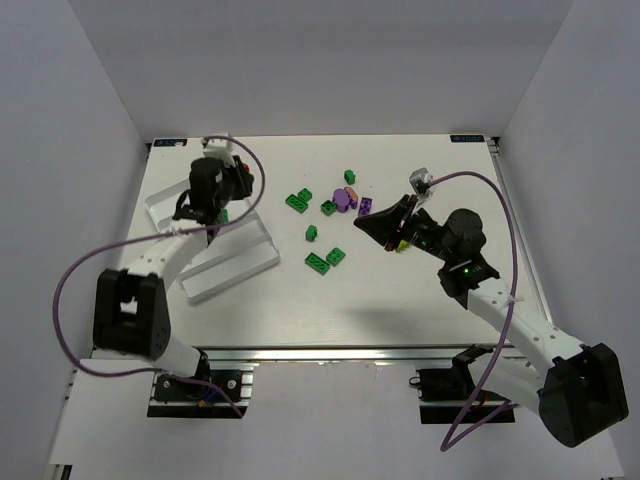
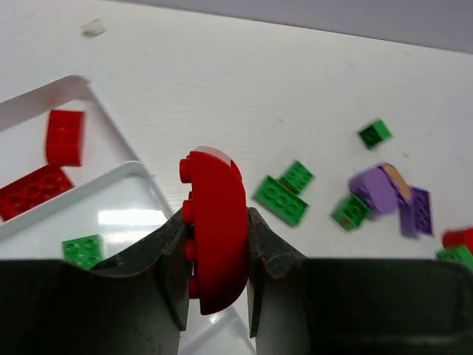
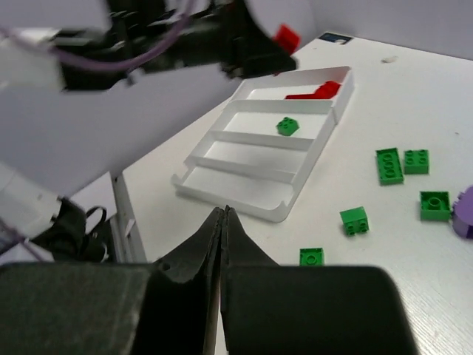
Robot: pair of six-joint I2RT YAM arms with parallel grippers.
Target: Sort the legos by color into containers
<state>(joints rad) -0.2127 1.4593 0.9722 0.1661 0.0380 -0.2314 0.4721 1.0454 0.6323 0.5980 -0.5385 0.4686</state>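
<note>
Left wrist | rounded red brick (image 2: 214, 200) held by left gripper (image 2: 216, 222) | right gripper (image 3: 223, 214) closed, empty | three already in tray (image 2: 137, 168), most loose

No text, number or brand mark is readable in any view. The desk (image 1: 400, 310) has a small dark sticker (image 1: 170, 143) at its far corner in the upper left of the top view. A second sticker (image 1: 463, 138) sits in the upper right. Both are too small to read. A blurred bluish label (image 3: 334, 37) in the upper right of the right wrist view is also illegible.
</note>
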